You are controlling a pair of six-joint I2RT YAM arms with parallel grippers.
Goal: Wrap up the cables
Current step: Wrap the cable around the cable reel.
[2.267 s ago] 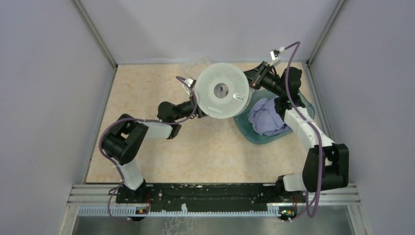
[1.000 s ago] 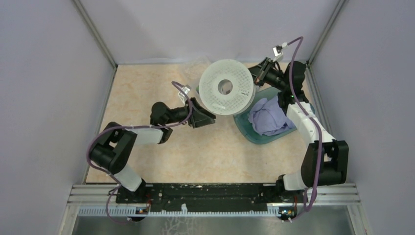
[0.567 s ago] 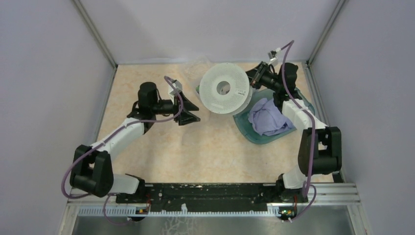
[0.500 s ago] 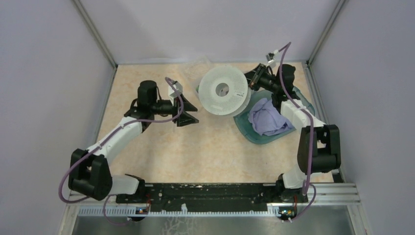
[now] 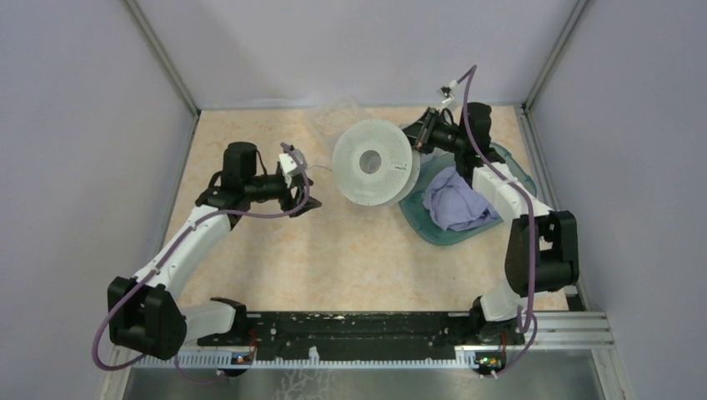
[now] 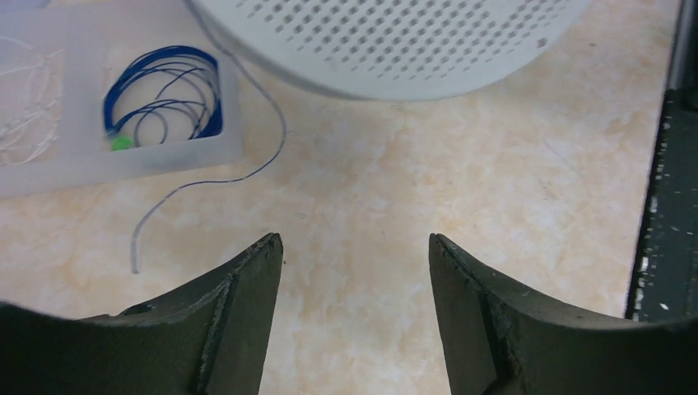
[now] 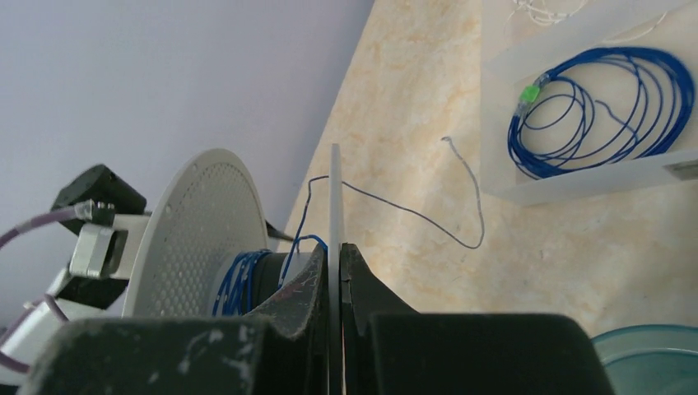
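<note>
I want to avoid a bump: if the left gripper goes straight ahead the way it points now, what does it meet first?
Probably the pale spool. Bare table lies between it and the open left gripper; the thin grey cable lies off to one side of that line.

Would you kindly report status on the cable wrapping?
Left gripper open, empty. Right gripper shut on rim of pale grey perforated spool. Thin dark grey cable trails loose from spool across tabletop, beside translucent tray of blue wire.
</note>
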